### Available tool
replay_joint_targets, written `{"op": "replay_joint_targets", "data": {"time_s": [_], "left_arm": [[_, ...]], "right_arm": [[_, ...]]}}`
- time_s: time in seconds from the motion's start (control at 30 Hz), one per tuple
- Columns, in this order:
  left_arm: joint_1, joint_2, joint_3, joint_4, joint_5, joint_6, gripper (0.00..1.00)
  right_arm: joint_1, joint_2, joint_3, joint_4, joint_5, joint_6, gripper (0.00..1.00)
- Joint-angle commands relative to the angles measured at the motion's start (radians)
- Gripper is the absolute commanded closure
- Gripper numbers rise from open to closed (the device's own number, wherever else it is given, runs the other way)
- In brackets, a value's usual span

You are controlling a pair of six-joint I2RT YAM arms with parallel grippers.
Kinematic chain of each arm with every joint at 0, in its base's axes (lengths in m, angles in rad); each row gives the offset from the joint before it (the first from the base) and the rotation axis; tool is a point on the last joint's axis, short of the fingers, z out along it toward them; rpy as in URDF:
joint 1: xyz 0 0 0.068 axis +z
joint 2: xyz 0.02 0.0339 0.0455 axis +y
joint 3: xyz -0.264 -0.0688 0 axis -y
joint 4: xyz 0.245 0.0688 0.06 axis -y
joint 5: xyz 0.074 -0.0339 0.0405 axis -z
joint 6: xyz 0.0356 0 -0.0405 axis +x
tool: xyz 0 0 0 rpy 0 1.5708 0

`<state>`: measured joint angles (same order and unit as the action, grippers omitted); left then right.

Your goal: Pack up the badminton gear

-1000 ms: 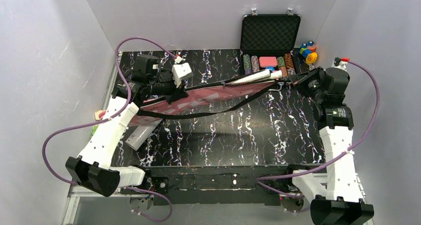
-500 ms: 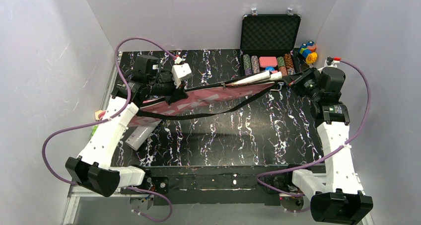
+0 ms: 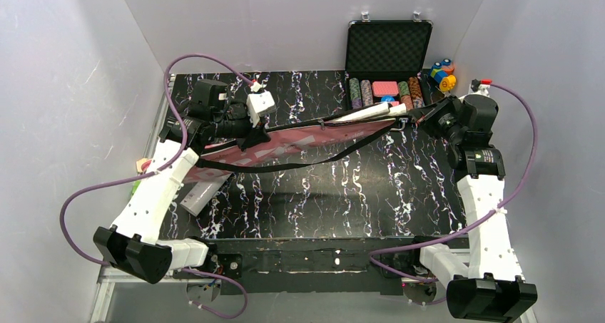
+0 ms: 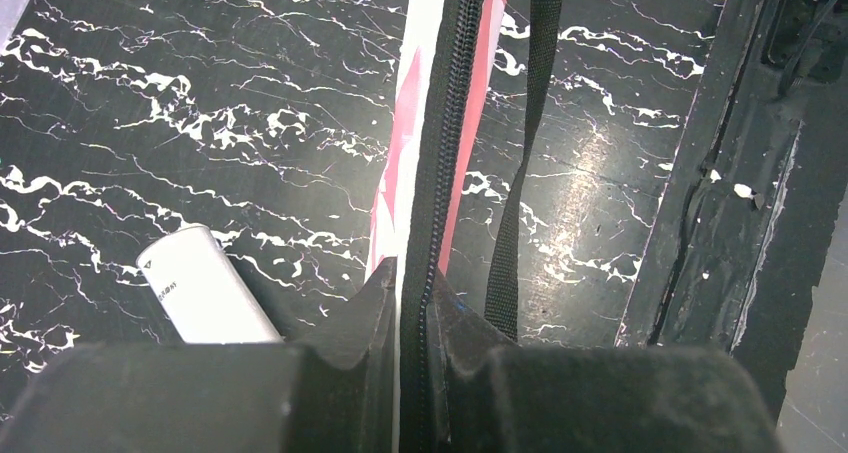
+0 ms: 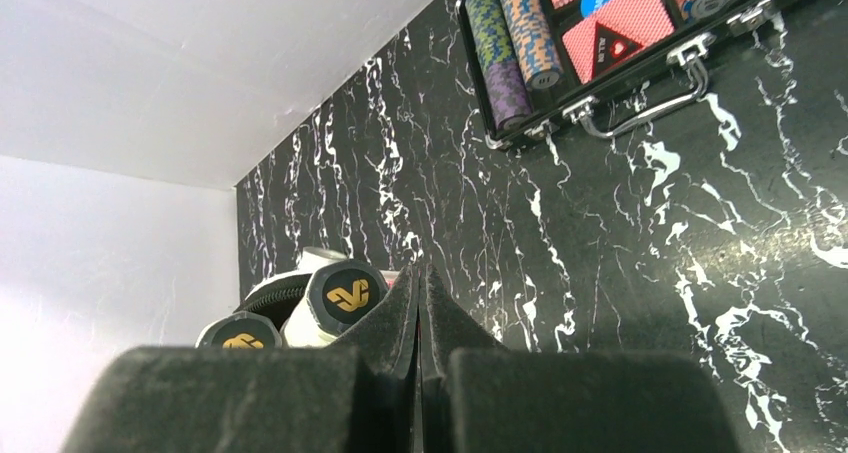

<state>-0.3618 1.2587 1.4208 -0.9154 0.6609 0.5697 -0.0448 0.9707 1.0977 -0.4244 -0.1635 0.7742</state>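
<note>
The pink bag (image 3: 300, 141) hangs stretched above the table between both grippers, its black strap (image 3: 285, 165) sagging beneath it. My left gripper (image 3: 250, 134) is shut on the zipper edge of the bag (image 4: 440, 123) at its wide end, fingertips (image 4: 378, 291) pinching the fabric. My right gripper (image 3: 419, 116) is shut on the bag's narrow end, a thin red sliver showing between its jaws (image 5: 421, 271). Two white racket handles (image 3: 371, 111) poke out of that end, their black butt caps (image 5: 345, 295) just left of my right fingers. A white tube (image 3: 203, 195) lies on the table below the left arm.
An open black case of poker chips (image 3: 389, 48) stands at the back right, its handle (image 5: 640, 118) facing me. Small coloured toy blocks (image 3: 442, 73) sit beside it. White walls close in the table on three sides.
The right arm has shifted slightly back and left with the bag's narrow end. The left arm has stayed put, and both grips are unchanged.
</note>
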Motion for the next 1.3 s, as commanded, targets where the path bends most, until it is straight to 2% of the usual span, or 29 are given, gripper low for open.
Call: {"op": "replay_joint_targets", "data": {"time_s": [0.0, 0.3, 0.53, 0.77, 1.1, 1.27], "left_arm": [[0.004, -0.065, 0.023, 0.056, 0.061, 0.006, 1.00], [0.003, -0.063, 0.024, 0.041, 0.075, 0.022, 1.00], [0.003, -0.057, 0.027, 0.041, 0.081, 0.022, 1.00], [0.003, -0.052, 0.029, 0.046, 0.080, 0.022, 1.00], [0.003, -0.052, 0.028, 0.051, 0.080, 0.015, 1.00], [0.003, -0.056, 0.021, 0.050, 0.080, 0.015, 1.00]], "right_arm": [[-0.002, -0.001, 0.067, -0.008, 0.044, -0.052, 0.99], [-0.002, 0.021, 0.079, 0.040, 0.005, -0.021, 0.99], [0.005, 0.036, 0.033, 0.132, -0.113, 0.043, 0.99], [0.044, 0.012, -0.027, 0.144, -0.140, 0.078, 0.99], [0.337, 0.018, -0.083, 0.161, 0.015, 0.137, 0.99], [0.362, 0.026, -0.072, 0.117, 0.069, 0.116, 0.99]]}}
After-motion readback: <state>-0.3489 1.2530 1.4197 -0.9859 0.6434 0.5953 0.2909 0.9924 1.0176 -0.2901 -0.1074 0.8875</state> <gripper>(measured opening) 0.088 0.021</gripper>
